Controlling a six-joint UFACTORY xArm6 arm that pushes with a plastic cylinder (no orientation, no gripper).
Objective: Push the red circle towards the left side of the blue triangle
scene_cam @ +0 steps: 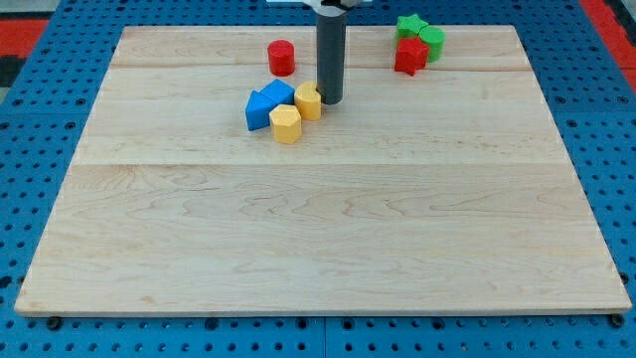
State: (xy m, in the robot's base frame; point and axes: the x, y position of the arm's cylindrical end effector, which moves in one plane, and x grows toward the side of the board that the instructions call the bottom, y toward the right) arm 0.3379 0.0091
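We have no pincer, only a rod, and my tip [330, 101] sits just beside a yellow block [308, 101], maybe touching it. The red circle [281, 58] stands near the board's [298, 249] top edge, a bit apart from the blue triangle [259, 111], which hugs a blue block [278, 93] and another yellow block [285, 124]. Our tip is on the wrong side. If we go straight at the circle, we could bump the yellow and blue blocks and shove the triangle away. A push off-centre could make the circle slide off sideways.
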